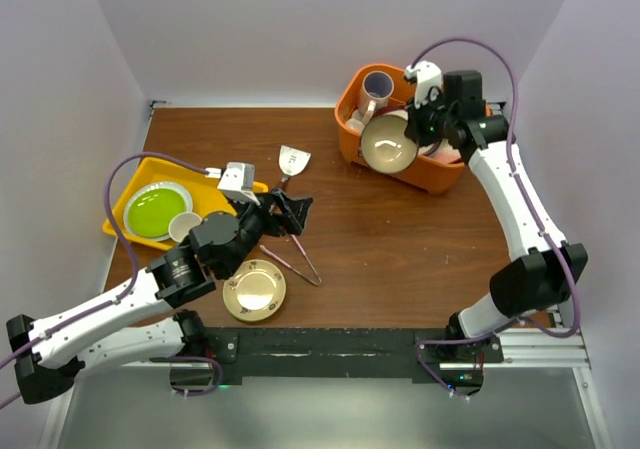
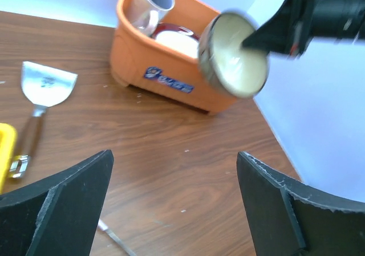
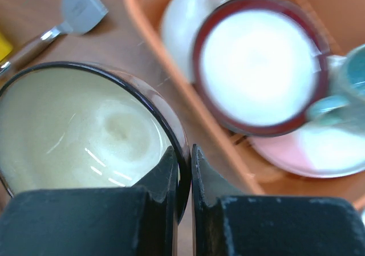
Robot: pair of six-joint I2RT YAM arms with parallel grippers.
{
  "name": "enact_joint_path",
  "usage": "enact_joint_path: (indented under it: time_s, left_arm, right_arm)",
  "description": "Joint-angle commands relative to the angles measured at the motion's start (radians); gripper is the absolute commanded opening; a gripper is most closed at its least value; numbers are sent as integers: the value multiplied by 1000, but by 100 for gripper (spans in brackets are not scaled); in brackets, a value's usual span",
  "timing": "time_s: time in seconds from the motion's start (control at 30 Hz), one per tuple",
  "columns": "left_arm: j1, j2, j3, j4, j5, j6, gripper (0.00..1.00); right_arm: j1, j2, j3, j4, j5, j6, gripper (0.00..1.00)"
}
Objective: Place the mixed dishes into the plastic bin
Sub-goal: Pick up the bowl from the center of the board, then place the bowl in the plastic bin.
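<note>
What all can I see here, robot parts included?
plastic bin: one, orange, far right.
lavender mug: one, in the bin's far corner.
brown-rimmed plate: one, in the bin.
pink plate: one, partly under it.
teal mug: one, in the bin.
cream bowl: one, dark rim, held at the bin's edge.
yellow tray: one, left side.
lime-green plate: one, in the tray.
white cup: one, beside that plate.
patterned cream plate: one, near edge.
spatula: one, metal, wooden handle, mid-table.
tongs: one, pink, near the patterned cream plate.
left gripper: open, empty, mid-table.
right gripper: shut on the cream bowl's rim.
</note>
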Motion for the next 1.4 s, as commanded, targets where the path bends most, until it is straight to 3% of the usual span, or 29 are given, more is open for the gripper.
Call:
enact_joint_path:
  time_s: [0.0, 0.23, 0.53, 1.2, 1.37]
  left_arm:
    - [24, -39, -33, -110, 14, 103, 95]
    - [44, -85, -105, -171, 45, 95, 96]
    - [52, -84, -133, -199, 74, 88, 96]
    - [53, -95, -157, -251, 125, 14, 97]
    - [55, -95, -157, -283, 131, -26, 97]
  right_arm:
    - [-83, 64, 184, 10, 3, -63, 0]
    - [-158, 167, 319, -52, 106, -171, 0]
    - [-229, 248, 353, -47, 222, -231, 0]
    - [-305, 425, 399, -96, 225, -246, 0]
    - [-313, 446, 376, -133, 225, -272, 11]
